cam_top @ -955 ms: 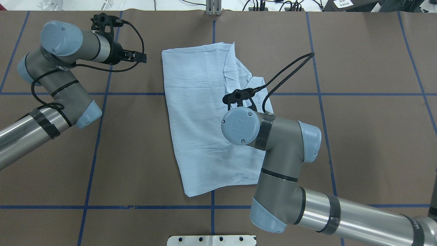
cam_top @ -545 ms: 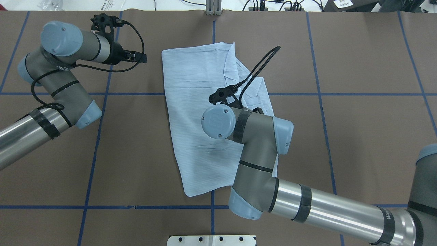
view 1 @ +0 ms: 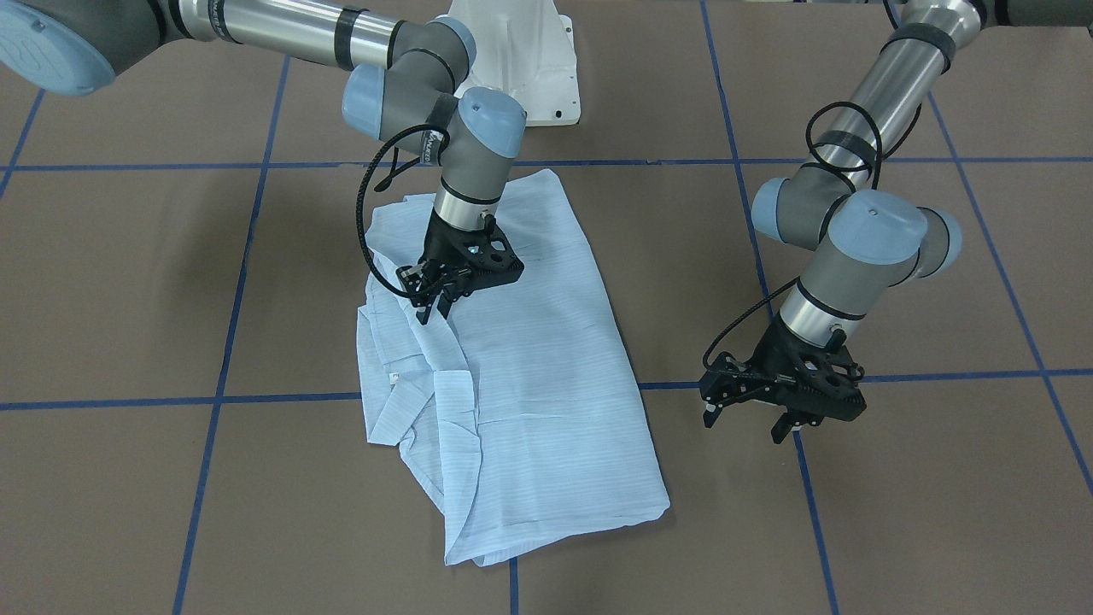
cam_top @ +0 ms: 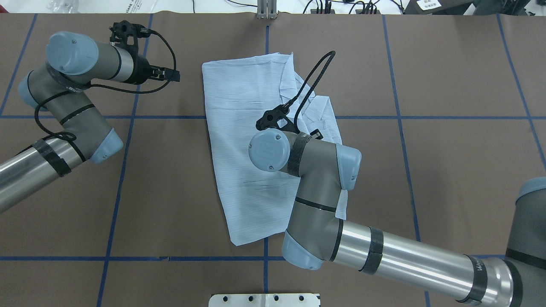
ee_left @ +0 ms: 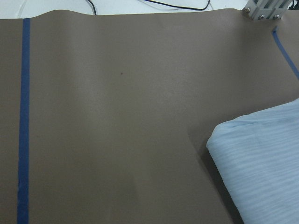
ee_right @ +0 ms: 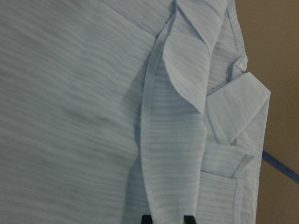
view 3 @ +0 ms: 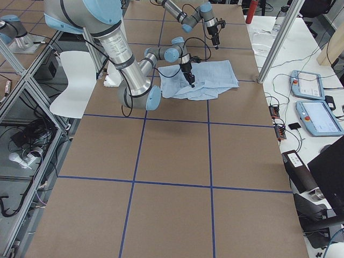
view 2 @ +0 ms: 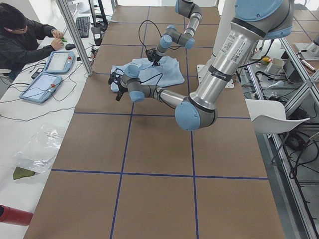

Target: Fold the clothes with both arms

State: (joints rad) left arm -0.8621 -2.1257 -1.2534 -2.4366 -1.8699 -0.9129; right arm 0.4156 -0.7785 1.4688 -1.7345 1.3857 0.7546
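Pale blue, finely striped cloth: the shirt point(cam_top: 234, 149) lies folded into a long, rough rectangle in the middle of the brown counter point(cam_top: 448, 170), across one of the blue tape lines point(cam_top: 162, 117). Its side toward my left is a smooth, straight fold. The side toward my right is rumpled at the far end, with loose flaps and a turned-over corner lying on one another.

My right arm point(cam_top: 324, 204) reaches in over the shirt, bent at the wrist so that my right tool point(view 1: 431, 309) points down at that rumpled edge. Its fingers stand a narrow gap apart. In the right wrist view their black tips point(ee_right: 146, 219) sit either side of a long raised fold of cloth. I cannot tell whether they touch the fabric, and I see nothing pinched between them.

My left arm point(cam_top: 74, 113) is off to the side, apart from the shirt. My left tool point(view 1: 743, 425) hangs over bare counter near the shirt's far left corner, fingers spread wide and holding nothing. The left wrist view shows brown counter, a blue line and just that corner of the shirt at its lower right.

Beyond the counter's far edge, a person point(view 2: 22, 40) sits at a white desk with two tablets point(view 2: 59, 60).
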